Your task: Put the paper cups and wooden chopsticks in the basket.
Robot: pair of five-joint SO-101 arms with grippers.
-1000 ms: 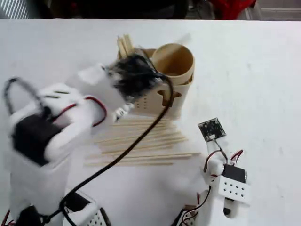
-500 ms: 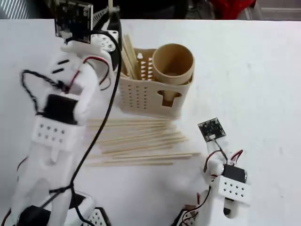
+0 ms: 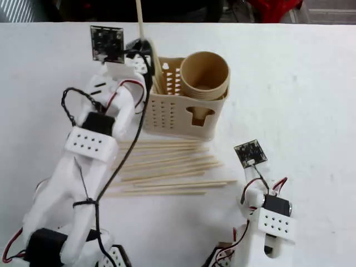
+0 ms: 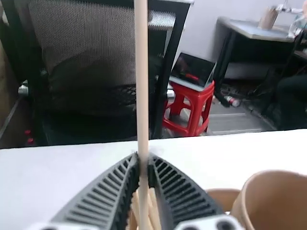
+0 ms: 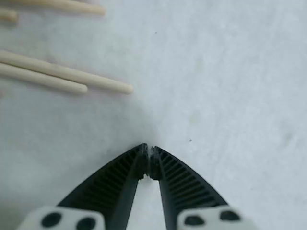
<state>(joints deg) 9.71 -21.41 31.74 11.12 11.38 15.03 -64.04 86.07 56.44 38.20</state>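
1. The paper cups (image 3: 204, 75), nested in one stack, stand inside the basket (image 3: 178, 119) at its right end as the high view shows it. A few wooden chopsticks (image 3: 157, 78) lean in its left end.
2. The loose chopsticks (image 3: 167, 169) lie in a flat pile on the table (image 3: 300, 83), just in front of the basket.
3. The left gripper (image 4: 143, 165) hangs over the basket's left end. Its fingers pinch a single chopstick (image 4: 142, 72), held upright.
4. The right gripper (image 5: 148, 154) sits low over the table near the pile's tips, its fingers pressed together on nothing.
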